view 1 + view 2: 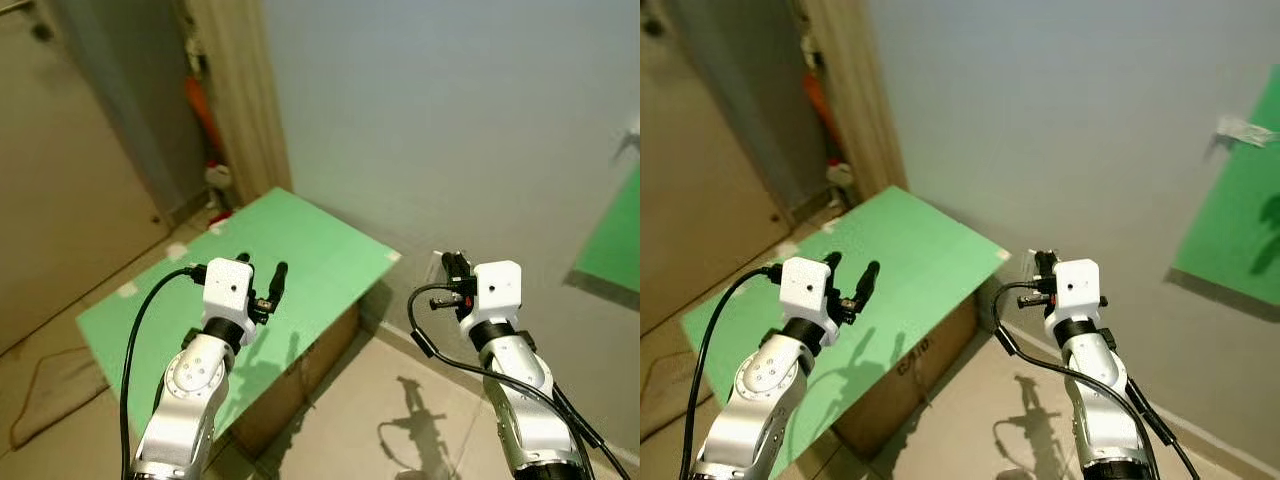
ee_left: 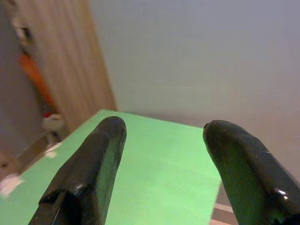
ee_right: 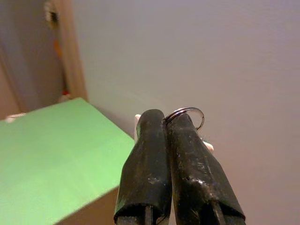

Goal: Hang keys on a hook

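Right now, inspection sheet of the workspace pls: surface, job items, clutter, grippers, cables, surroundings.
Surface: green board lying on a cardboard box; nothing seen on top.
Job's things: key ring pinched at the right fingertips; the keys themselves cannot be made out. Hook: not identifiable; a small pale fitting sits on the wall beside a green panel.
Clutter: orange item and small objects by the wooden door frame.
Grippers: left gripper open, over the board; right gripper shut on the key ring, facing the wall.
Cables: black cables along both arms; cable shadow on the floor.
Surroundings: plain wall, tiled floor.
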`<state>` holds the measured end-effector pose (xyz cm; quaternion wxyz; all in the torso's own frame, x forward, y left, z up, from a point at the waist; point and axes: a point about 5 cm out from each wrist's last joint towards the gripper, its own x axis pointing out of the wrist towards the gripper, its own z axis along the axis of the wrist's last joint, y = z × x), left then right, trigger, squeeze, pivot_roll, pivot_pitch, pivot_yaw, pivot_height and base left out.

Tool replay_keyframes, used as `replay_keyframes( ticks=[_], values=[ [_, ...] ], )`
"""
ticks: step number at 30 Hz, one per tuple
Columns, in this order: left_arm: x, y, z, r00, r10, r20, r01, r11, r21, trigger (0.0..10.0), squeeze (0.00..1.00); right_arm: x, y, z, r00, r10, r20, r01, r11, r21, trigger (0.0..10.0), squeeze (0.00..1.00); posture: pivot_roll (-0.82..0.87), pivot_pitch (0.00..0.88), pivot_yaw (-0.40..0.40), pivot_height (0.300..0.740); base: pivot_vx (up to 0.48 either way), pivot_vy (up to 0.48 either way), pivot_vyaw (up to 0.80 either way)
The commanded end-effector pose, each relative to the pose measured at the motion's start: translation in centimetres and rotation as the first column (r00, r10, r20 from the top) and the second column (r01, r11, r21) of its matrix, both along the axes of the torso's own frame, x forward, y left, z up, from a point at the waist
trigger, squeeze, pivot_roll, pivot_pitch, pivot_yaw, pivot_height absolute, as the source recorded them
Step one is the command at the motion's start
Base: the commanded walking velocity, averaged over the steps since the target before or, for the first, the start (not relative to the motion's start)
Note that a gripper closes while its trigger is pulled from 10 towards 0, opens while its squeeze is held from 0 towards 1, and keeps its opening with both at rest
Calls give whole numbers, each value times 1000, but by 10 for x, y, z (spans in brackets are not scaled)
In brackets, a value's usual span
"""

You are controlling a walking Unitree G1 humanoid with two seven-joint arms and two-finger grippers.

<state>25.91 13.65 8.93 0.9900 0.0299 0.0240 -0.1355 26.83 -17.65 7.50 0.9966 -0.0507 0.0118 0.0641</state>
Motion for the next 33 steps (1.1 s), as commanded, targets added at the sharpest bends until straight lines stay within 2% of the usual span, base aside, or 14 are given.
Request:
replay_keyframes(
  ticks=[1, 9, 18, 24, 33],
  values=[
    [3, 4, 0, 1000, -16, -3, 16, 1000, 3, 10000, 0, 3, 6, 1, 1000, 14, -3, -14, 1000, 5, 0, 0, -187, 0, 130, 740, 0, -480, -775],
    [4, -6, 3, 994, -106, 13, 106, 994, -16, 10000, 0, 7, 4, 0, 1000, 9, -7, -9, 1000, 10, 0, 0, -190, 0, 139, 740, 0, -480, -775],
    [5, -7, 8, 987, -157, 27, 158, 987, -39, 10000, 0, 8, 7, 0, 1000, 12, -6, -12, 1000, 15, 0, 0, -189, 0, 144, 740, 0, -480, -775],
    [10, 0, 9, 992, -126, 26, 127, 991, -43, 10000, 0, 9, 9, 3, 1000, 16, -2, -16, 1000, 12, 0, 0, -193, 0, 145, 740, 0, 0, -769],
    [18, 6, 10, 993, -116, 16, 117, 993, -33, 10000, 0, 14, 15, 25, 996, 75, 54, -77, 997, 31, 0, 0, -208, 2, 149, 740, 0, 0, -759]
  ],
)
